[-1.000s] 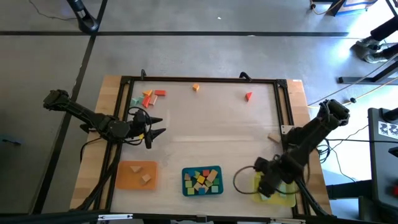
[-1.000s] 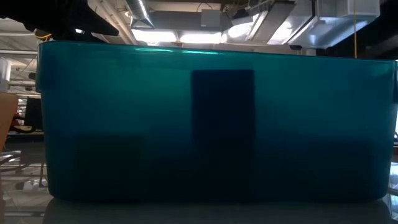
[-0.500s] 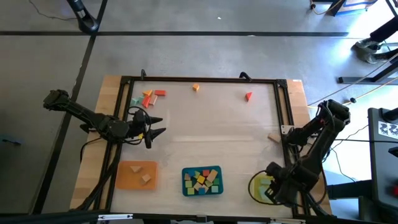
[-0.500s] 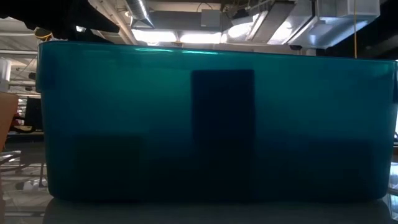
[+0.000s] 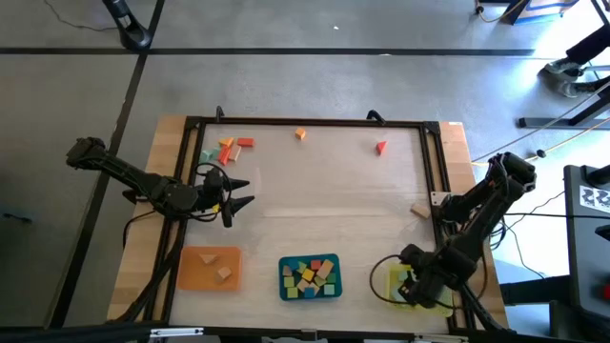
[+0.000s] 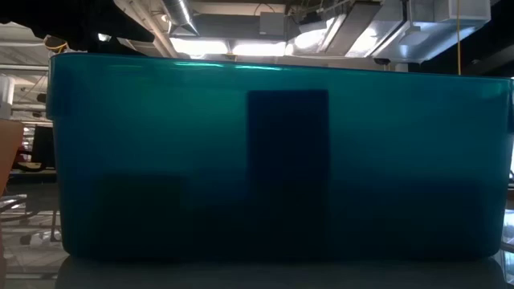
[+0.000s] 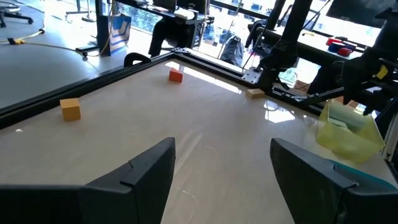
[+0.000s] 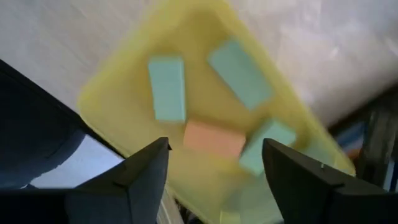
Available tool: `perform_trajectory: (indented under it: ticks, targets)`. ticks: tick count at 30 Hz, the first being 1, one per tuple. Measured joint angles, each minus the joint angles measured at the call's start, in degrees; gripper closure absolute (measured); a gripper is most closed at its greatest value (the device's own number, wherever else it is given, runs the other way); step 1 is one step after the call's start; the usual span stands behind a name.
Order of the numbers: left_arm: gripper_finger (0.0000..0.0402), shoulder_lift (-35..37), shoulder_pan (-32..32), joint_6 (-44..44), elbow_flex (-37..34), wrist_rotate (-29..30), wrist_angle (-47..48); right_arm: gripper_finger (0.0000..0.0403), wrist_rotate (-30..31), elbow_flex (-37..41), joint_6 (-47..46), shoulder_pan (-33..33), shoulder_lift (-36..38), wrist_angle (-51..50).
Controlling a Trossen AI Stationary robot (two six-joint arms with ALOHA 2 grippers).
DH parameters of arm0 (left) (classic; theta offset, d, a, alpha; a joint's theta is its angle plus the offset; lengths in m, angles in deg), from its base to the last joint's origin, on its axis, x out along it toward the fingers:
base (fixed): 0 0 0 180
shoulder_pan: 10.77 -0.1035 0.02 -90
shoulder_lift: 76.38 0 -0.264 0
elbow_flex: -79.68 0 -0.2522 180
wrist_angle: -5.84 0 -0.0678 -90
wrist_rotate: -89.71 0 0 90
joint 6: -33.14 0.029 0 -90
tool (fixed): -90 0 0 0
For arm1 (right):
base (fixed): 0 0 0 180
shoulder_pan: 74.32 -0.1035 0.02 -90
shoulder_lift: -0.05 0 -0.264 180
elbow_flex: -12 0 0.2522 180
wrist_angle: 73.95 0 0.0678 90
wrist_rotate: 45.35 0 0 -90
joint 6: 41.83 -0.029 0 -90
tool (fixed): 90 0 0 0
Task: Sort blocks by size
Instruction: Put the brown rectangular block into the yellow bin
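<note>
Right wrist view shows what high view hides: right gripper (image 8: 214, 165) fingers spread, holding nothing, over mint and orange blocks (image 8: 166, 87) in yellow tray (image 8: 124, 87); left gripper (image 5: 233, 191) open, empty, well away.

Translucent glossy plastic teal tray (image 6: 273, 160), matt painted blocks (image 8: 166, 87), smooth pale wooden table (image 5: 324, 191).

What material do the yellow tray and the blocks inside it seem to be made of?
Yellow tray: probably plastic; the low view looks through a teal tray's see-through wall. Blocks in it: likely painted wood, with matte, flat faces in mint and pale orange. The blur leaves this uncertain.
</note>
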Motion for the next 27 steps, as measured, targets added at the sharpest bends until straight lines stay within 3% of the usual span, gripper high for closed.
perform_trajectory:
  ticks: [13,27]
  targets:
    - [0.0151,0.0,0.0,0.0,0.0,0.0,0.0,0.0137,8.5,0.0,32.0,18.6,0.0,-7.8]
    - [0.0151,0.0,0.0,0.0,0.0,0.0,0.7,0.0136,13.7,0.0,51.8,39.1,0.0,-19.6]
